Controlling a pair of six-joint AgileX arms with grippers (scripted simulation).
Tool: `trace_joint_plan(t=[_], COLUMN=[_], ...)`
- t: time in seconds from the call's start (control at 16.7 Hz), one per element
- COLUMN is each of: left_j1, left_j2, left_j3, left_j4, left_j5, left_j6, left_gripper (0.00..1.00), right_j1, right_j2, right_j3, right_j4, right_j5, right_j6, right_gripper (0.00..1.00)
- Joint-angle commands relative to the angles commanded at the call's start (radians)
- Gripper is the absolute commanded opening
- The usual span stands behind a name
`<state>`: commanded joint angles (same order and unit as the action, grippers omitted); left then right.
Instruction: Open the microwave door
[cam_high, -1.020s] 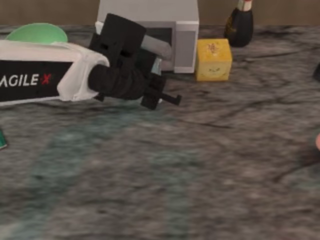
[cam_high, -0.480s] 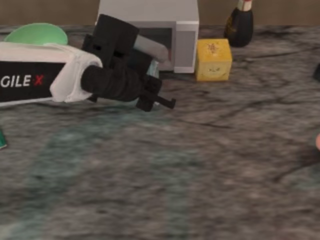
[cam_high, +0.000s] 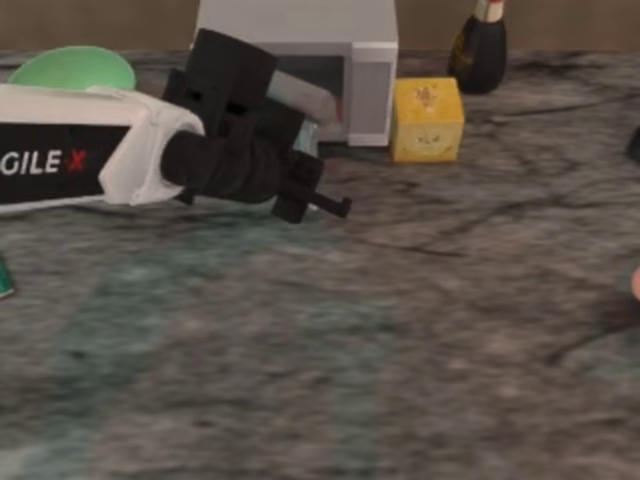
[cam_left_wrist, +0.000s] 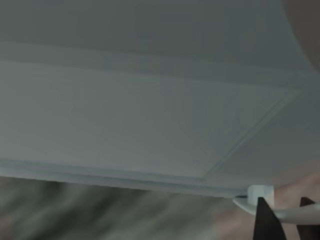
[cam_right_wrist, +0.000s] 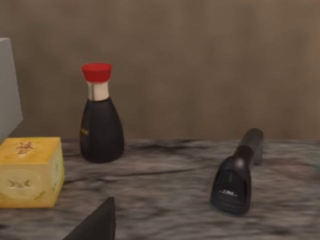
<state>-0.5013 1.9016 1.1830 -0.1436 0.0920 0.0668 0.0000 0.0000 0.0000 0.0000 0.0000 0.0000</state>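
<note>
The table (cam_high: 420, 340), a dark marbled slab, fills the top view, and the microwave (cam_high: 300, 25) sits at its twelve-o'clock edge, front facing the arms. The microwave door (cam_high: 305, 95) is swung partway out toward seven o'clock, its free edge angling away from the narrow control panel (cam_high: 368, 95), so the opening looks begun but not finished. My left arm (cam_high: 90, 150) reaches in from nine o'clock, and the left gripper (cam_high: 315, 195) sits just in front of the door's outer edge; in the left wrist view the door panel fills the frame and two dark fingertips (cam_left_wrist: 265, 220) straddle the pale door handle (cam_left_wrist: 280, 212), apparently pinched on it, which would suit pulling the door round on its hinge. At two o'clock of the gripper, a yellow cube (cam_high: 427, 118) stands just beside the microwave, clear of the door's swing, then a soy-sauce bottle (cam_right_wrist: 101, 117) behind it and a black scanner (cam_right_wrist: 239, 175) farther off. The right gripper stays out past the top view's near edge; I cannot tell its state.
</note>
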Motion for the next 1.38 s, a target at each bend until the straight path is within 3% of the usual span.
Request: trace_joint_plan(t=[0.9,1.38], left_j1=[0.000,0.024], left_j2=[0.000,-0.021], left_j3=[0.000,-0.028], left_j4=[0.000,-0.001], left_j5=[0.000,0.051], left_j6=[0.000,0.061], left_gripper=[0.00,0.00], right_j1=[0.000,0.000], right_j2=[0.000,0.000], right_j3=[0.000,0.000], right_j4=[0.000,0.000], right_j5=[0.000,0.000], right_j6=[0.000,0.000], right_gripper=[1.00,1.00])
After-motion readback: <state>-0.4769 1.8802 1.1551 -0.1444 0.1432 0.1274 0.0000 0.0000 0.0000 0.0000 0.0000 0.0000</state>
